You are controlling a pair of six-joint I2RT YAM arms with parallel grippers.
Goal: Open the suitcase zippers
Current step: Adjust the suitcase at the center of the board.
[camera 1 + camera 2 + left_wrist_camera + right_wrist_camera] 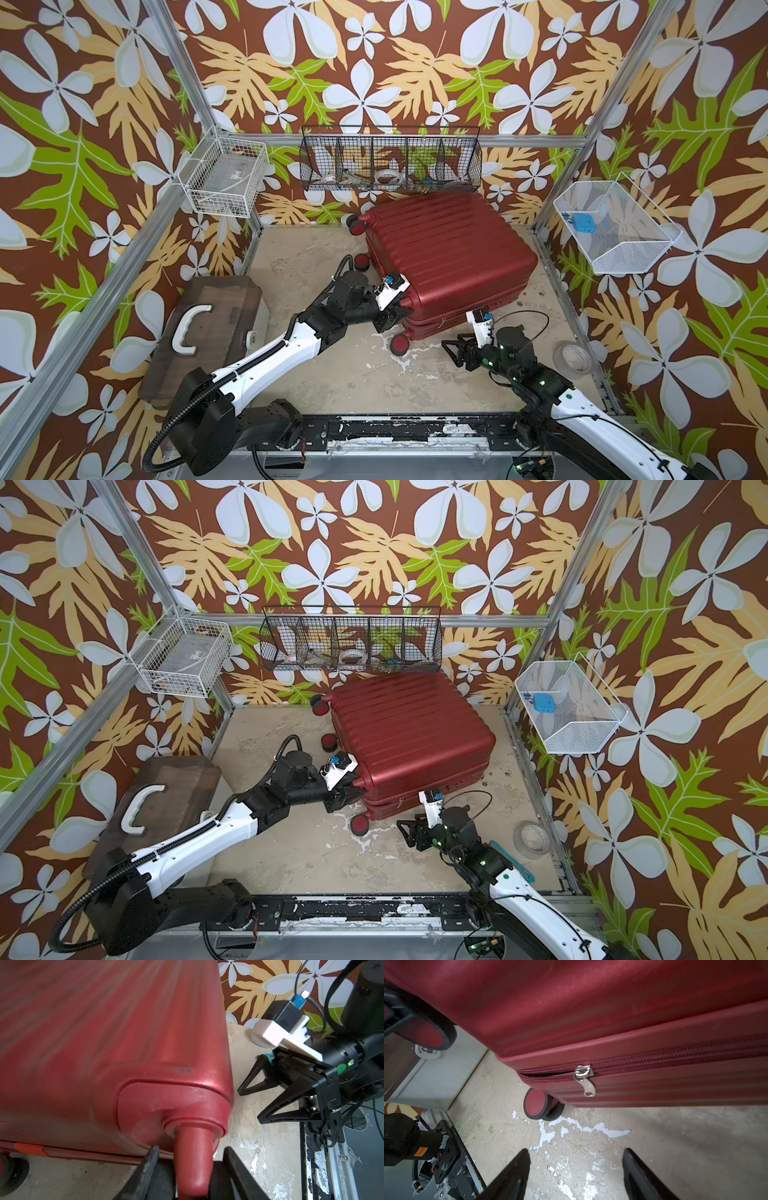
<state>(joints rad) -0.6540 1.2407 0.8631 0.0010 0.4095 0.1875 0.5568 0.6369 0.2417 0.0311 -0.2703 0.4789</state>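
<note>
Everything placed off the suitcase (449, 257): the handled box (208, 332) sits front-left of it and the tape roll (572, 357) front-right. The long wire rack (390, 160) hangs right behind it, with a small wire basket (226, 178) back-left and a mesh basket (615, 232) off to its right. The left gripper (191, 1147) straddles its near-left wheel stem. The right gripper (576, 1150) is just in front, not touching.

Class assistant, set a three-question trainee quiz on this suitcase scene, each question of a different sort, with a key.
1. True or false: the right end effector is open, clear of the zipper pull tab.
2. What do the fingers of the left end effector flank? A wheel stem; B tape roll; C white handle.
3. Fill in: beside its slider, the suitcase's zipper is partly ____.
Key: 1 true; 2 A; 3 open.
</note>
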